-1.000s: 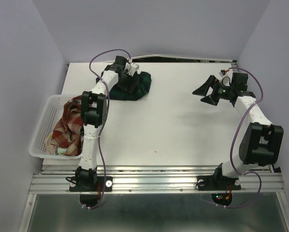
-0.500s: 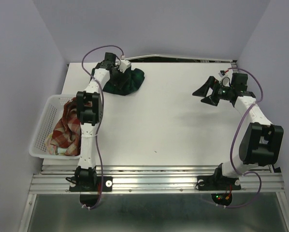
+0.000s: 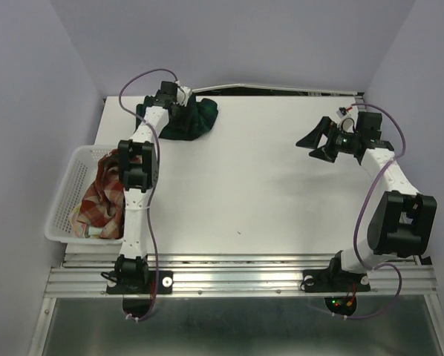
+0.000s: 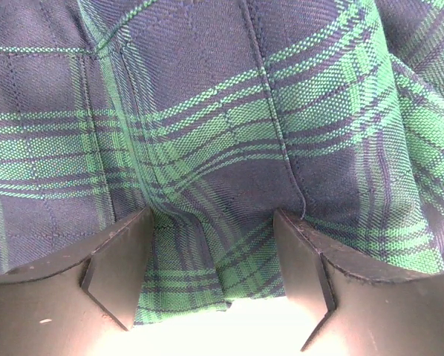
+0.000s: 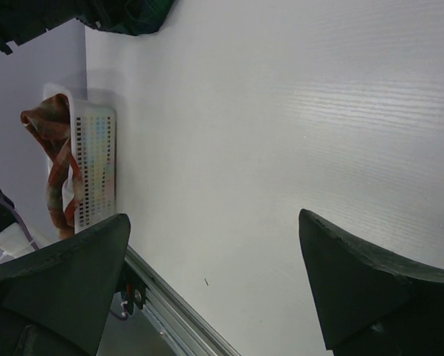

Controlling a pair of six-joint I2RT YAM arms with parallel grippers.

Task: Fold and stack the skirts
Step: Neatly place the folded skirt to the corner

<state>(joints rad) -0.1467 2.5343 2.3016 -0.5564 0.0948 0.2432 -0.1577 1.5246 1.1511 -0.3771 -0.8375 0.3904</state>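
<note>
Spanning the view: white bench (image 3: 266, 185). White plastic mesh basket (image 3: 62, 215), left edge, holds red-and-cream plaid skirt (image 3: 99, 196). Dark green-navy plaid skirt (image 3: 196, 119), crumpled far-left; likely soft, light, best pinched at a hem. Left hand (image 4: 214, 297) apart astride its fold. Right hand (image 5: 214, 282) apart, empty.

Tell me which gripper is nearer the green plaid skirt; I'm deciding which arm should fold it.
Left. The left gripper is right on the green plaid skirt, fingers straddling a fold; the right gripper hangs over bare table, far across.

Left end effector (image 4: 213, 248) dragged the green plaid skirt (image 3: 197, 119) farther left.
</note>
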